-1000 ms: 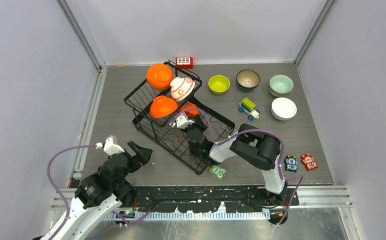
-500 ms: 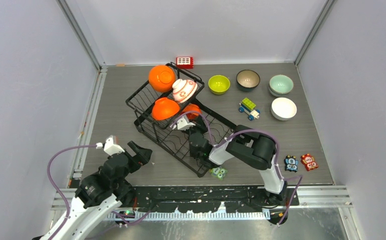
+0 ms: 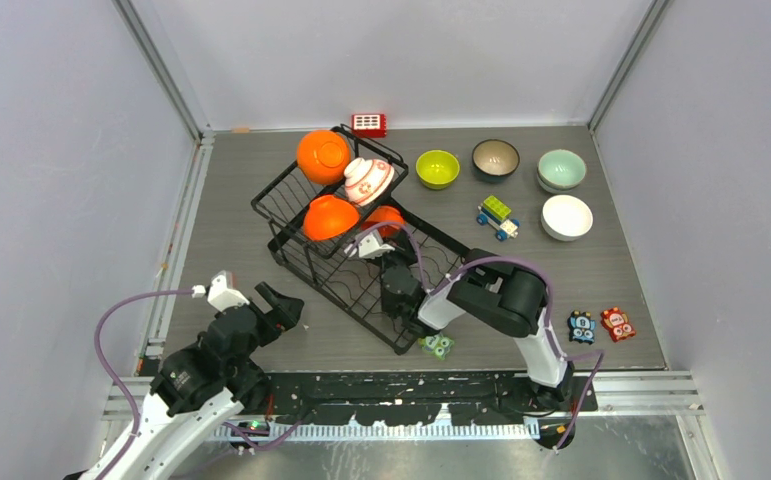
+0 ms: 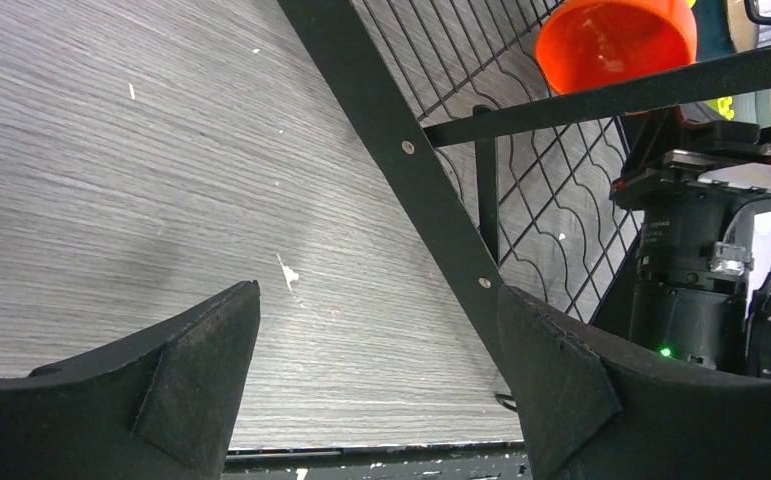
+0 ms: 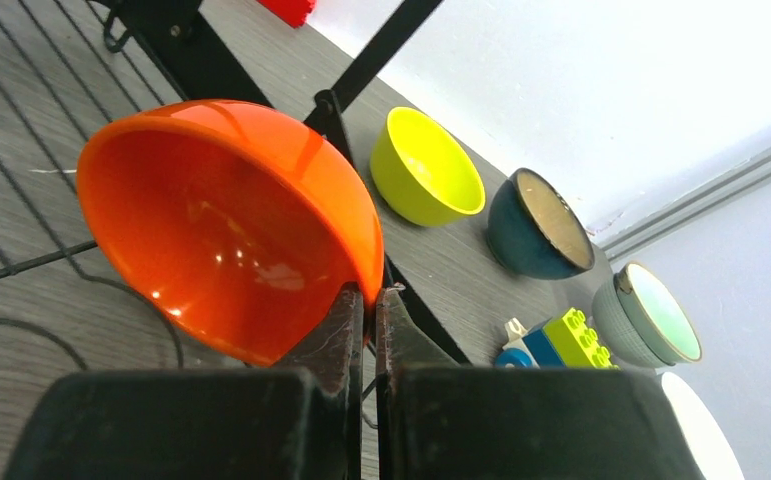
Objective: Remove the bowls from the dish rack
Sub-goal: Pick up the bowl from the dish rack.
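Left of dish rack (image 3: pixel 336 280): bare table (image 3: pixel 226 215), open passage.
Rack's far section: filled by orange bowls (image 3: pixel 322 155), floral bowl (image 3: pixel 366 180).
Rack's middle: right gripper (image 5: pixel 371 300), pinching third orange bowl (image 5: pixel 231 220), blocks it.

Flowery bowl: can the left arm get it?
Probably, if it stretches far enough. The left arm has open, empty jaws, and the flowery bowl sits uncovered on the rack. The right arm, pinching an orange bowl nearby, might crowd it.
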You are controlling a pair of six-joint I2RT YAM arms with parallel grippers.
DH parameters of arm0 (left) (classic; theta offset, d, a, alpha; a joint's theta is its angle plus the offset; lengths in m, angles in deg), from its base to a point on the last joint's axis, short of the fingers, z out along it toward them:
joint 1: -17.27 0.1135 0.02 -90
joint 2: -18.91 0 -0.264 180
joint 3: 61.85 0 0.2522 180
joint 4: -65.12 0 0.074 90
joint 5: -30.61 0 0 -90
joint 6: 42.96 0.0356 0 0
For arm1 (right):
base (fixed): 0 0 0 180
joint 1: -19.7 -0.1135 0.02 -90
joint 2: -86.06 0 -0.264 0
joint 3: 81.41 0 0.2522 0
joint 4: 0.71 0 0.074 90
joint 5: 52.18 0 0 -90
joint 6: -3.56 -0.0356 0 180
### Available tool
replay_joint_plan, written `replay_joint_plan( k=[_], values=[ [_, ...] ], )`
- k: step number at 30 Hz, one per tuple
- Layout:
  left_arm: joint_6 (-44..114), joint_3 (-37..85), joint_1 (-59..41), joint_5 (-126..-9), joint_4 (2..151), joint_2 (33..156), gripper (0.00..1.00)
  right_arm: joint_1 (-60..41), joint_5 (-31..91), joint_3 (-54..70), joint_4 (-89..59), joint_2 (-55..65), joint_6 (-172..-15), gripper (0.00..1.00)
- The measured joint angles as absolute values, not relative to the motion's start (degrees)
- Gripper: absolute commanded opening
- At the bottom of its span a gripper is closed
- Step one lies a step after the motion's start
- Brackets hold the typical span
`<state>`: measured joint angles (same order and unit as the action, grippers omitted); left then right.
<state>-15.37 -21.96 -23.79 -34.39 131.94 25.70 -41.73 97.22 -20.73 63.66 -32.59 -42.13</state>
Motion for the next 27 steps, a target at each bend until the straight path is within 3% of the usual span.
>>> replay_joint_plan(
  k=[15,27],
  values=[
    [-15.35,-21.96,-23.79,-34.31,131.94,25.81,0.9,-40.75,98.75,-22.68,63.03,-28.26,-41.76,0.01],
    [-15.35,-21.96,-23.79,-34.28,131.94,25.81,0.9,-45.86,101.53,-29.11,60.82,-18.38,-42.15,0.01]
  ],
)
